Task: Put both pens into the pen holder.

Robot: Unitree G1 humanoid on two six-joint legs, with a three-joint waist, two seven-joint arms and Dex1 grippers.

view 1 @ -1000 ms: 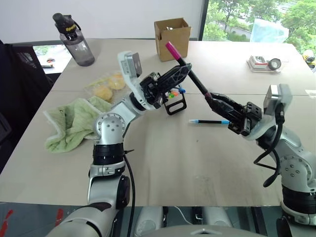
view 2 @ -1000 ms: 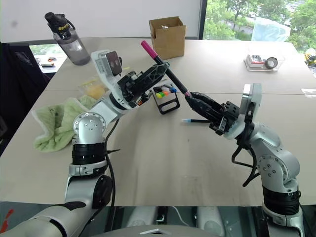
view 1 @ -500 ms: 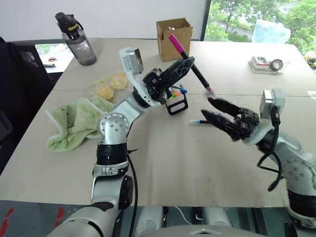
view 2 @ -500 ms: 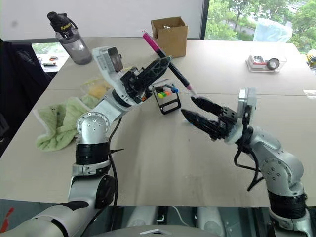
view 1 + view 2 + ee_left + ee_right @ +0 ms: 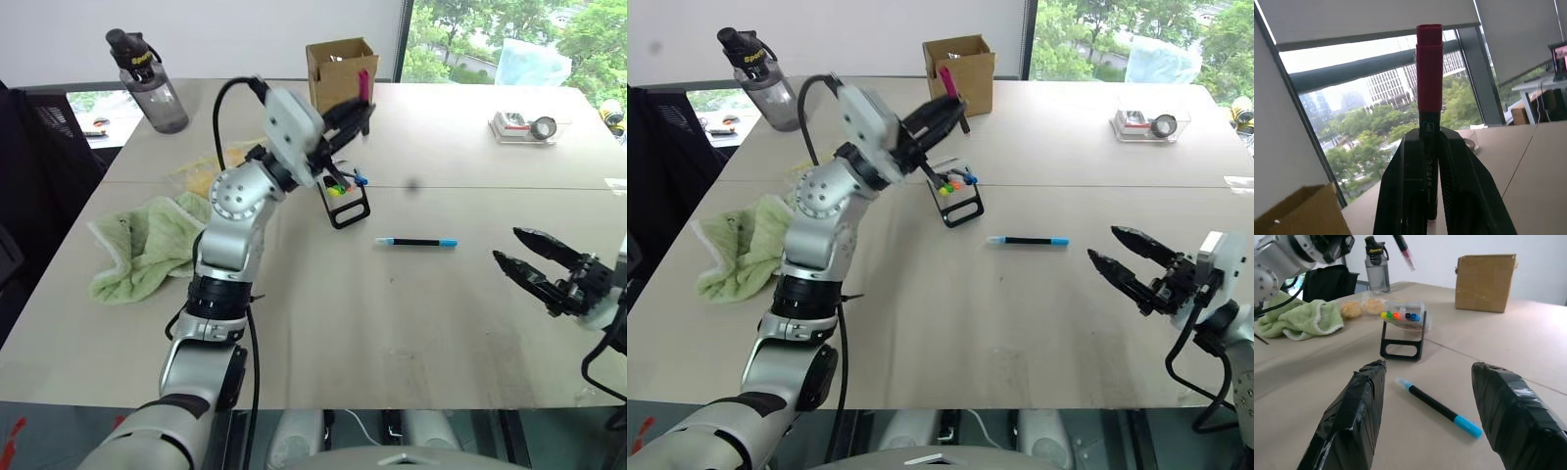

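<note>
Pen holder (image 5: 345, 193) sits mid-table, markers inside. Left gripper (image 5: 355, 110) clamps the magenta-ended pen (image 5: 1429, 98) above it. Right gripper (image 5: 536, 258) hangs with fingers spread, empty. Blue-ended pen (image 5: 416, 241) lies flat between holder and right gripper.

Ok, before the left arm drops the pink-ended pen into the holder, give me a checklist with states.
1. Left gripper shut on pink-ended pen: ok.
2. Pen tip lined up over pen holder: cannot tell.
3. Holder upright on table: ok.
4. Right gripper open, apart from the holder: ok.
5. Blue-ended pen in holder: not ok, it lies on the table.
</note>
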